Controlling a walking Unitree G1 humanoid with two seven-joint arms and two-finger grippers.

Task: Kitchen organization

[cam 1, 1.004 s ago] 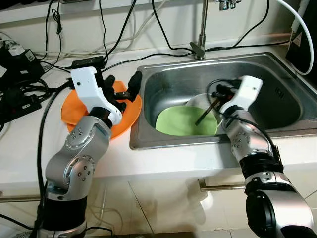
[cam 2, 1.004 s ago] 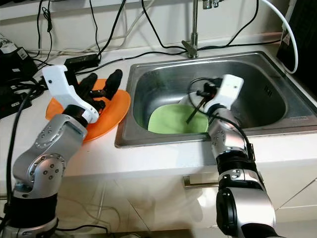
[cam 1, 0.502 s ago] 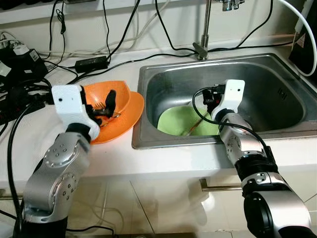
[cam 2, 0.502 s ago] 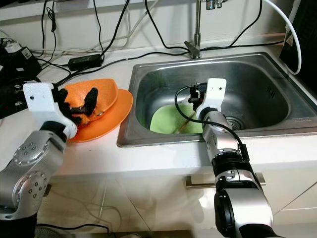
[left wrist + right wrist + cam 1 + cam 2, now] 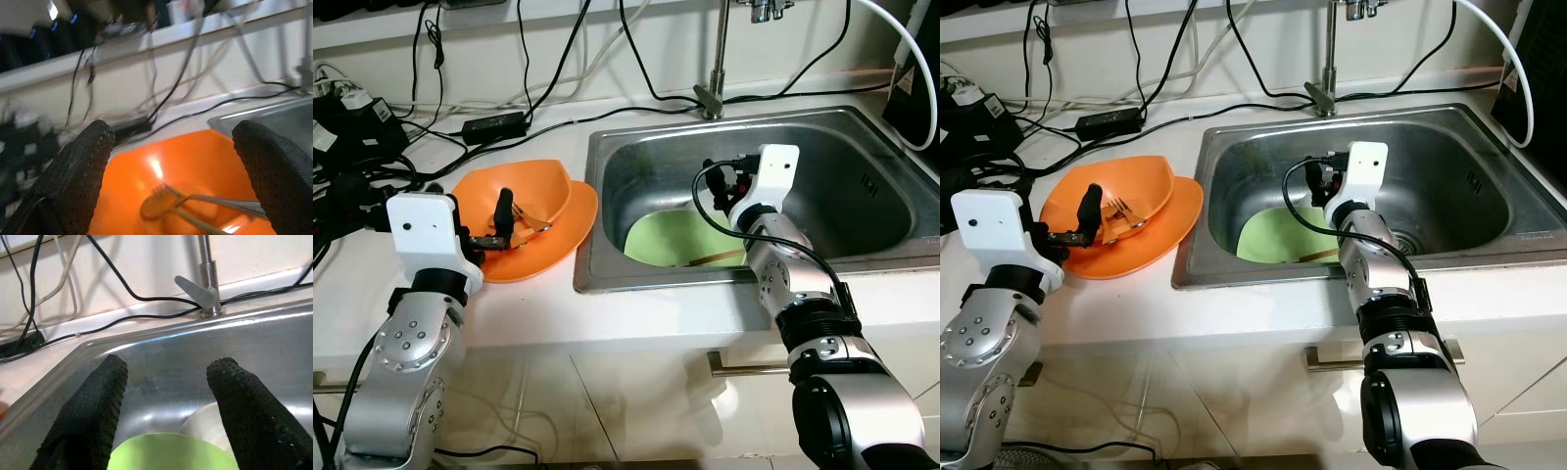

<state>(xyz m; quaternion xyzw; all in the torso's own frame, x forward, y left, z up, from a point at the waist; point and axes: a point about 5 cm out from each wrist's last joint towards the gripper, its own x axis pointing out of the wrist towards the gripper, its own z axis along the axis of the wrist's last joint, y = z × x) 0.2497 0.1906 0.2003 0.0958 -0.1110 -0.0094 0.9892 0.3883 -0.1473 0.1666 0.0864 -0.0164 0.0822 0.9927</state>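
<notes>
Stainless-steel sink point(image 5: 862, 186): rectangular basin with rounded corners, brushed finish, set into a white countertop point(image 5: 636, 318). A flat, round green plate point(image 5: 680, 240) lies on the basin floor at the near left, partly overlapping a white dish point(image 5: 208, 423) on its far right. A thin brown stick, probably a chopstick point(image 5: 717, 258), rests across the plate's near edge.

Right gripper point(image 5: 164, 396) hangs above the plate inside the basin, its textured black fingers spread apart with nothing between them.

Left of the sink, touching its rim, sits a glossy orange plate point(image 5: 570, 240) carrying a tilted orange bowl point(image 5: 533, 196). A metal fork point(image 5: 164, 200) and other slim utensils lie inside the bowl.

Left gripper point(image 5: 181, 161) sits over the bowl's near left side, fingers wide apart, empty.

A steel tap point(image 5: 713, 78) stands at the far edge of the sink. Black cables point(image 5: 558, 117) trail across the far counter; a power adapter point(image 5: 494, 125) lies among them. Dark electrical gear point(image 5: 347, 147) crowds the far left.
</notes>
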